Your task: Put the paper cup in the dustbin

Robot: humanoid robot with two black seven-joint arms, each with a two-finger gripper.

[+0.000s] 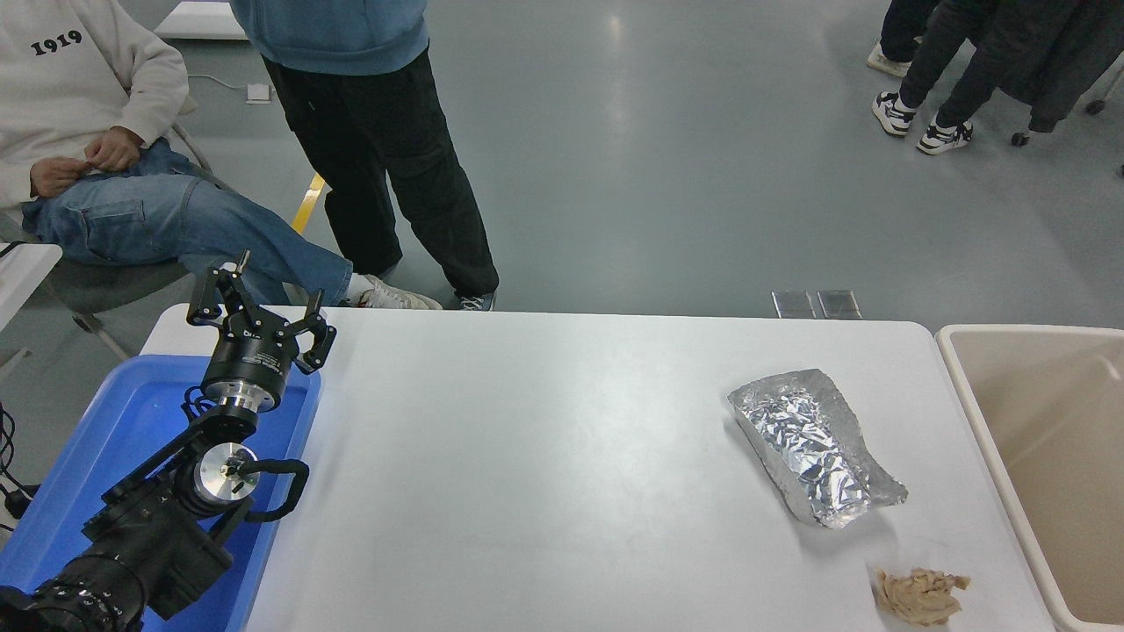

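The dustbin (1019, 331) is a large beige bin with a thick pale rim, standing off the table's right end; only its left part shows, and what I see of its inside is bare. The paper cup is out of view. My left gripper (259, 303) is open and empty, parked over the far corner of the blue tray at the lower left. My right arm is out of view.
A crumpled silver foil packet (812, 443) lies on the white table's right half. A tan tissue wad (918, 595) lies near the front right corner. The blue tray (132, 412) sits at the left. People sit and stand beyond the far edge.
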